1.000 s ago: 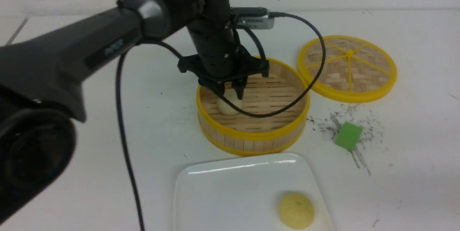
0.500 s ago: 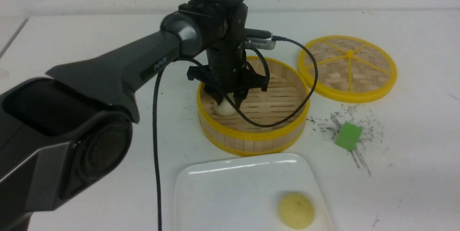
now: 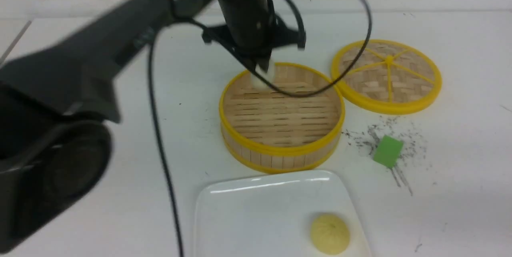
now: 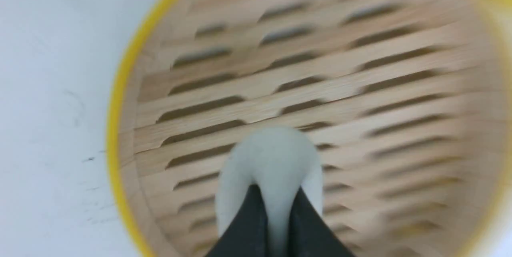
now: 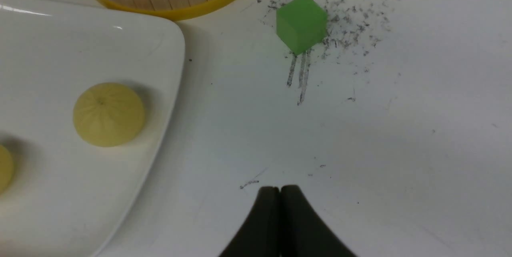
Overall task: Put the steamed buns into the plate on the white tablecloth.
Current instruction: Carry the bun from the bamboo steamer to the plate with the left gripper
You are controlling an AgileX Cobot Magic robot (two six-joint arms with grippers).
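Note:
My left gripper (image 3: pixel 264 67) is shut on the off-white steamed bun (image 3: pixel 262 79) and holds it in the air over the far rim of the bamboo steamer (image 3: pixel 280 154). In the left wrist view the bun (image 4: pixel 272 157) bulges between the two dark fingers of the left gripper (image 4: pixel 275 193), above the steamer's slats. A pale yellow bun (image 3: pixel 330 234) lies on the white plate (image 3: pixel 256 209) at the near edge of the white tablecloth (image 3: pixel 460 169). My right gripper (image 5: pixel 280 188) is shut and empty over bare cloth, beside the plate (image 5: pixel 40 49) and the yellow bun (image 5: pixel 109 114).
The steamer's woven lid (image 3: pixel 387 75) lies flat at the back right. A green cube (image 3: pixel 387 151) sits among dark scuff marks to the right of the steamer. The left arm's cable loops over the steamer. A sliver of another yellowish round thing (image 5: pixel 2 169) shows on the plate.
The left gripper closed on the off-white bun inside the steamer and lifted it up and toward the far rim. The steamer floor now shows bare.

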